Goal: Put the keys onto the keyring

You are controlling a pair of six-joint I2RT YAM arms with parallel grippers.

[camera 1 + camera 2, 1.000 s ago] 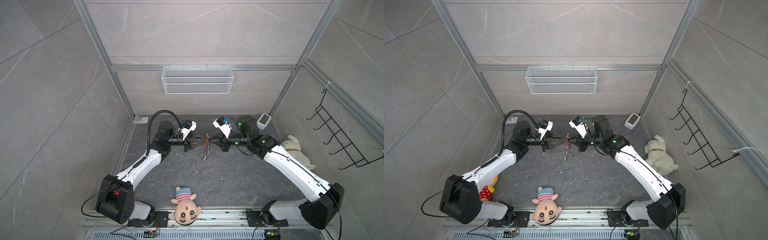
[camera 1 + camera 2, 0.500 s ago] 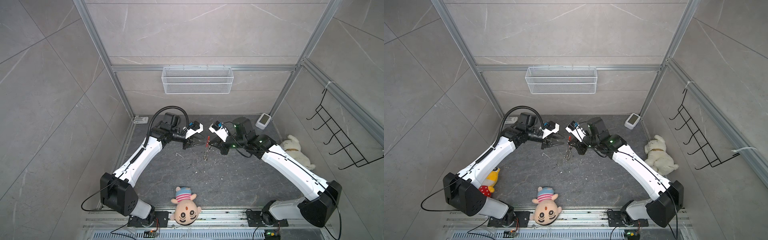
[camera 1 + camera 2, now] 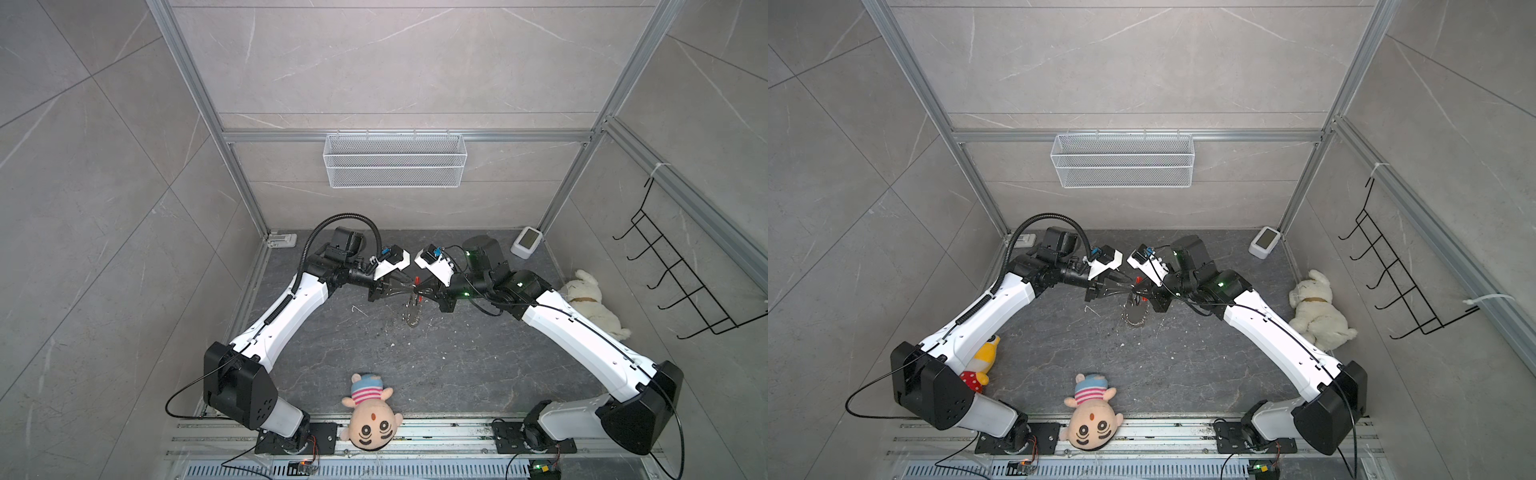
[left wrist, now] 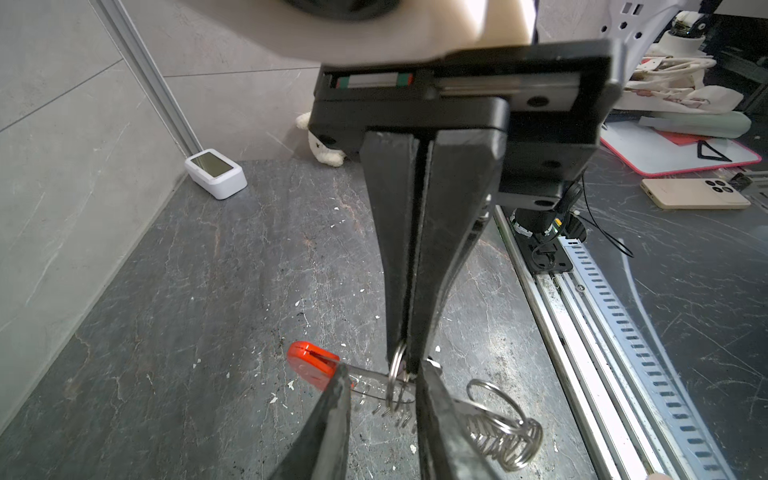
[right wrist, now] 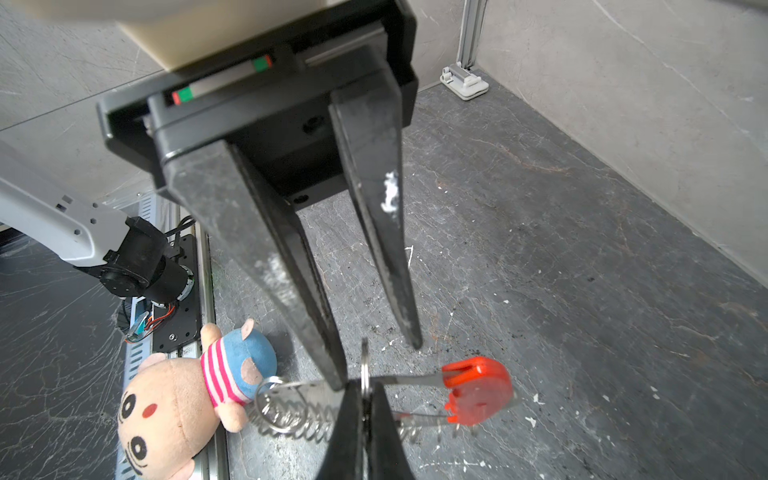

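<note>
Your right hand (image 4: 406,366) clamps the light, slippery keyring (image 4: 503,440) by one small ring (image 4: 395,374); close your half-open left hand (image 5: 376,363) on its stiff wire.

- No word, brand name or number can be read in any view.
- The only sign-like mark is a black outlined triangle (image 4: 712,151). It stands on a white board with a pink-red rim (image 4: 648,164), seen past the rail in the left wrist view.
- The small white desk display (image 4: 215,172) faces the camera with a grey-green screen. Any figures on it are too faint to make out.
- The beige phone (image 4: 694,198) lies camera side up, and no logo can be made out on it.
- The keyring (image 5: 478,390) shows its red plastic piece close up, with no readable print.
</note>
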